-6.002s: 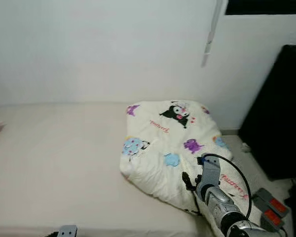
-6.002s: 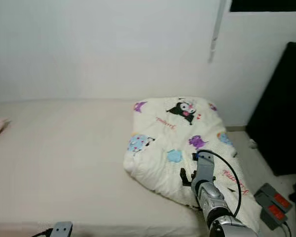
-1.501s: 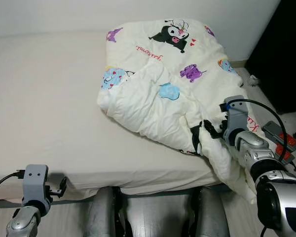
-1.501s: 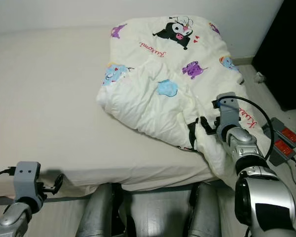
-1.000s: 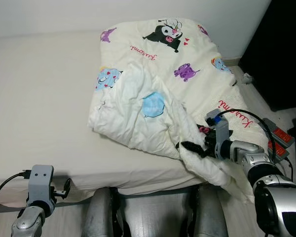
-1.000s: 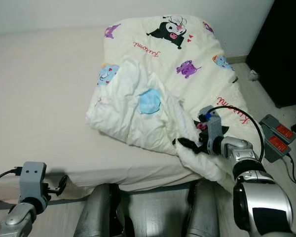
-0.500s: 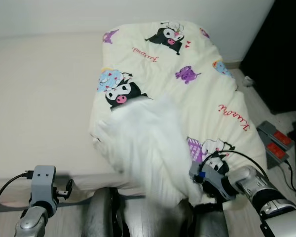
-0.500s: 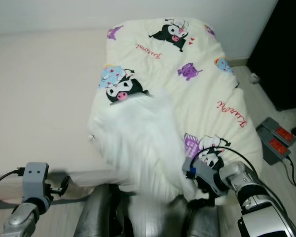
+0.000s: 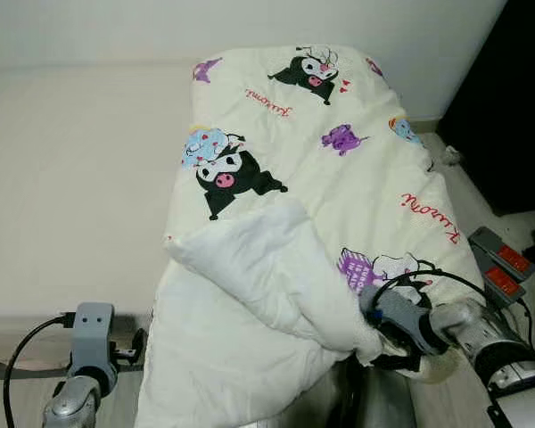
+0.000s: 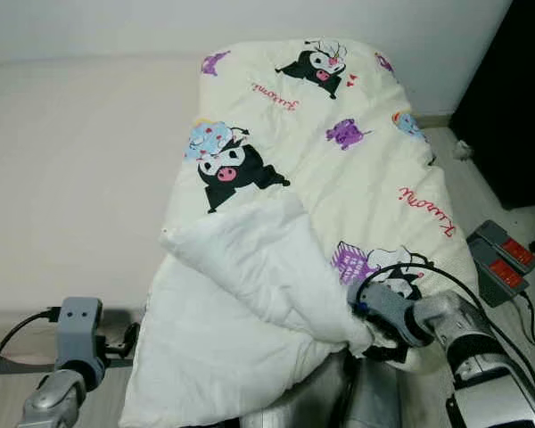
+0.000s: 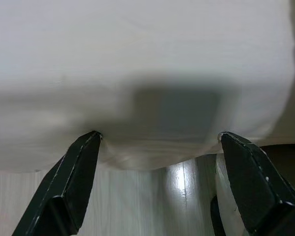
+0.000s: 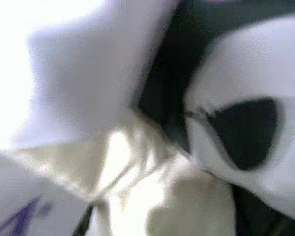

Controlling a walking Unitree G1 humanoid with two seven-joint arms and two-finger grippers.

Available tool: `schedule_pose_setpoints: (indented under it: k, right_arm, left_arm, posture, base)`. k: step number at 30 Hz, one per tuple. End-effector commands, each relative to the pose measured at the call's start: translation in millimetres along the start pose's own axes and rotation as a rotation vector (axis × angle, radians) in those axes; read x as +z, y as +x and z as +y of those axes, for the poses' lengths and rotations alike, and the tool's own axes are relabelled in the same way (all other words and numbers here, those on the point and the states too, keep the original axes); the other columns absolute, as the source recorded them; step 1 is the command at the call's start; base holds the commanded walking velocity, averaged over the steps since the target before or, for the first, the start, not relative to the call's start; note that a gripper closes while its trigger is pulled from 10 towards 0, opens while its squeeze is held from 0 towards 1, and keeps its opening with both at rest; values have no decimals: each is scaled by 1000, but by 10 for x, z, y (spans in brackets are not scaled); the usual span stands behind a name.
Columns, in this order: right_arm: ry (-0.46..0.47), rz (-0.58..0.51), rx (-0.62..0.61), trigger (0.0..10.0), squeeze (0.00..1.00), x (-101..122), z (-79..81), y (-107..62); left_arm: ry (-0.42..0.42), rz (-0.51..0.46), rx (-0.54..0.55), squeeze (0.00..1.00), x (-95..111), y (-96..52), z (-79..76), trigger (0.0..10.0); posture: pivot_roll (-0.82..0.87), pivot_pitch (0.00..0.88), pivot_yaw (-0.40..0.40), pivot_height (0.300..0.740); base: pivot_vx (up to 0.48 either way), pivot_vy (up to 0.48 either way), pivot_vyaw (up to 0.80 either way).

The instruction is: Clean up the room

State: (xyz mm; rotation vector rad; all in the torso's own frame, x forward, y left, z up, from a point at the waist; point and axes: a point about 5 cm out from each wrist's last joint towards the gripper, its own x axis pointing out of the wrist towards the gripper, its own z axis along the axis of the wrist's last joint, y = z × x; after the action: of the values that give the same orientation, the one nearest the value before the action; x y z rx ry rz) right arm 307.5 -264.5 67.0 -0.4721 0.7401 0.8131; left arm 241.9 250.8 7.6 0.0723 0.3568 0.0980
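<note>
The right hand [image 9: 388,343] pinches a corner of the puffy cartoon-print comforter [image 9: 339,169] at the bed's [image 9: 71,178] foot, apparently to spread it flat; a soft white underside fold lies beside it. Left hand [image 11: 157,187] hangs spread apart, holding nothing, below the mattress edge.
</note>
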Motion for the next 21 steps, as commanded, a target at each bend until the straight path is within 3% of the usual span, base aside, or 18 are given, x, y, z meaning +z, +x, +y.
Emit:
schedule_pose_setpoints:
  k: [1,2,3,4,5,7,8,13,18,21]
  right_arm:
    - [176,-263,63,10000,0,184,-24,-53]
    - [176,-263,63,10000,0,184,-24,-53]
    - [254,-402,189,10000,0,269,6,-107]
    - [254,-402,189,10000,0,269,6,-107]
    - [312,-561,383,10000,0,355,65,-226]
    - [312,-561,383,10000,0,355,65,-226]
    - [319,-644,515,10000,0,399,116,-382]
    - [310,-663,561,10000,0,400,149,-493]
    - [243,-456,567,10000,0,162,265,-575]
    - [259,-482,550,10000,0,181,226,-595]
  left_arm:
    - [-5,37,-11,0,-101,-27,-59,10000]
    - [-5,37,-11,0,-101,-27,-59,10000]
    - [-7,36,-12,0,-100,-19,-72,10000]
    - [-7,36,-12,0,-100,-19,-72,10000]
    - [-9,36,-16,0,-98,-6,-94,10000]
    - [-9,36,-16,0,-98,-6,-94,10000]
    - [-10,35,-19,0,-97,1,-110,10000]
    - [-11,35,-21,0,-98,6,-122,10000]
    - [-13,37,-25,0,-106,17,-154,10000]
    - [-14,37,-26,0,-108,19,-160,10000]
  posture:
    - [112,244,19,535]
    - [112,244,19,535]
    - [109,243,19,535]
    - [109,243,19,535]
    - [105,240,18,535]
    - [105,240,18,535]
    - [99,238,17,535]
    - [95,236,13,535]
    - [82,233,5,535]
    - [80,232,3,535]
  base:
    - [0,0,0]
    - [0,0,0]
    - [0,0,0]
    - [0,0,0]
    - [0,0,0]
    - [0,0,0]
    - [0,0,0]
    - [0,0,0]
    - [0,0,0]
    - [0,0,0]
